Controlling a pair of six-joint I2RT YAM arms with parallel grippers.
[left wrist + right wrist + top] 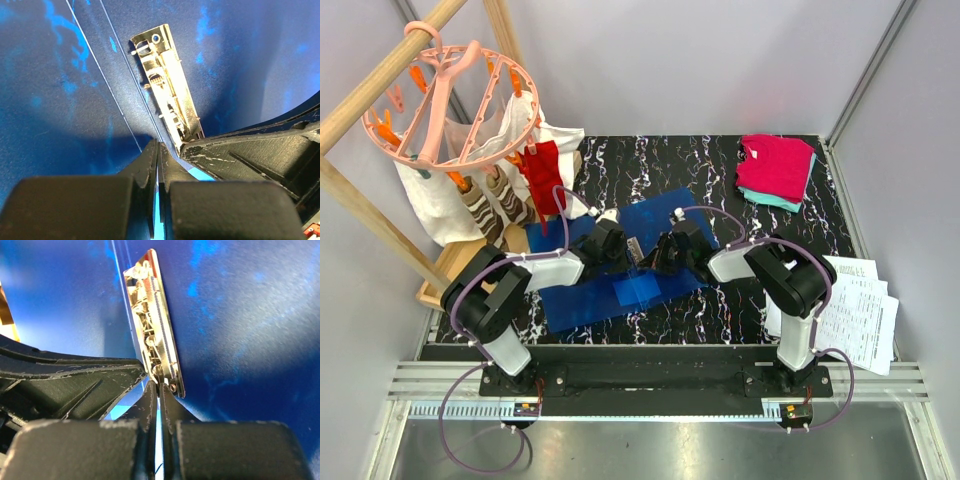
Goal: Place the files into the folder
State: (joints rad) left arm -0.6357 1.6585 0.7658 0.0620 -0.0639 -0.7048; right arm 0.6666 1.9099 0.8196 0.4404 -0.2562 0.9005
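At far left a wooden drying rack [380,215] carries a round pink peg hanger [450,100] hung with socks and white cloth. Beside it, the blue folder [582,292] lies flat at the middle of the black marbled table [720,170], a long metal clip [165,82] bright along its inner spine.

The left gripper [625,250] reaches in from the left over the folder. In its wrist view the two dark fingers [147,162] are pressed almost together at the near end of the clip, a thin pale-blue sliver showing through the gap behind them. It is part of the folder's light patch.

The right gripper [655,255] meets it from the other side, the two nearly tip to tip over the clip. Its fingers [170,407] are likewise drawn closed at the end of the clip, with the light patch showing through the gap behind.

Farther right, pink and teal folded clothes [777,168] sit at the table's back corner. The files [860,312], a fanned stack of printed white sheets, lie at the near right edge beside the right arm's base, well apart from the folder.
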